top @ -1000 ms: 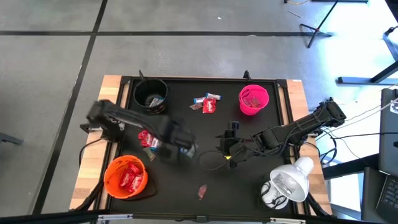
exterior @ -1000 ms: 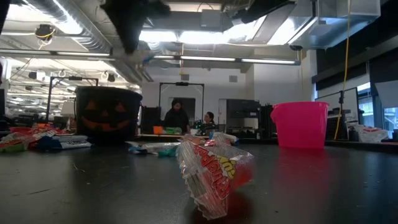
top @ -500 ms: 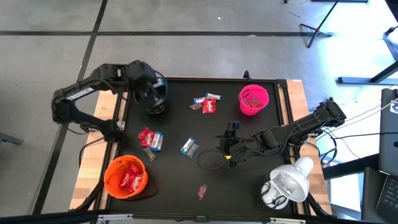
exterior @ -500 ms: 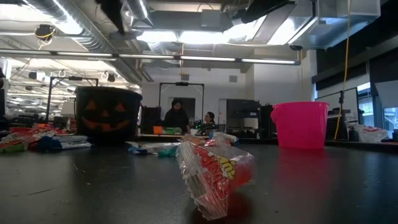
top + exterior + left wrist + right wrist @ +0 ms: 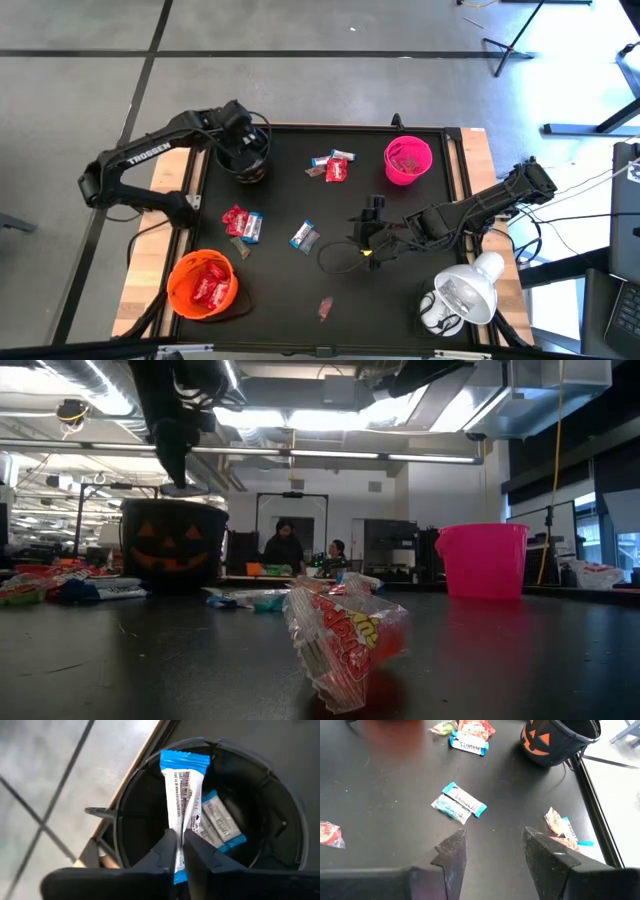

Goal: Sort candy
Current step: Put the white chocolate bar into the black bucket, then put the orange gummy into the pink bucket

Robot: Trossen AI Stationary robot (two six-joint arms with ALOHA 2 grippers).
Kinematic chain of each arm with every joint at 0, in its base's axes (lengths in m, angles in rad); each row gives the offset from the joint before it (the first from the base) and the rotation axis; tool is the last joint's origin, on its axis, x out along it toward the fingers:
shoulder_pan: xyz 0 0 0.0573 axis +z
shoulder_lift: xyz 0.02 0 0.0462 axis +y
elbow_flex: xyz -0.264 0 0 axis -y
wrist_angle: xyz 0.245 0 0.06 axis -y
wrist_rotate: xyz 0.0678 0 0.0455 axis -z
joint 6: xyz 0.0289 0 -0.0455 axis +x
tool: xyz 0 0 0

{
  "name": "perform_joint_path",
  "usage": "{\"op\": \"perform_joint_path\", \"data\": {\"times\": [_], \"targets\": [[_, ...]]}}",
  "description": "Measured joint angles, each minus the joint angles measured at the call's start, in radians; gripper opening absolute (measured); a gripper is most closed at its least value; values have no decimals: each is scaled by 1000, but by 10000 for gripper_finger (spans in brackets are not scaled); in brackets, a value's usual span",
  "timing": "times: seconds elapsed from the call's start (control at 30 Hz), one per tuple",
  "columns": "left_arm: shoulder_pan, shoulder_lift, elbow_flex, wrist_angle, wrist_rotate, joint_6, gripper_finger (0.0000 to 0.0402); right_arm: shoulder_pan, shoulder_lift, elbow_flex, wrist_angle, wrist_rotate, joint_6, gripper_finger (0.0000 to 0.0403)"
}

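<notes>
Loose candy (image 5: 304,236) dots the black table (image 5: 420,300); above the black bowl (image 5: 280,815), the left gripper (image 5: 180,851) pinches a blue-and-white bar (image 5: 181,795). The right gripper (image 5: 492,847) waits, spread empty.

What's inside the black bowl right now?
Two blue-and-white candies lie on the floor of the black bowl. The left gripper holds another blue-and-white bar over the opening, hiding part of the floor.
</notes>
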Motion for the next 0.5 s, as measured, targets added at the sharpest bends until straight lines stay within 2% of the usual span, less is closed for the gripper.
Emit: {"op": "perform_joint_path", "data": {"times": [0.13, 0.3, 0.4, 0.5], "targets": [[32, -1, 0, 7, 40, 19, 78, 0, 0, 0, -1, -13, 0, 188], [36, -35, 0, 8, 41, 27, 147, -1, 17, 1, 66, -150, 30, 188], [15, -76, 0, 24, 43, 24, 168, 13, 53, 1, 116, -276, 28, 188], [-33, -142, 0, 65, 114, -4, 173, 36, 110, 1, 183, -319, 6, 188]]}}
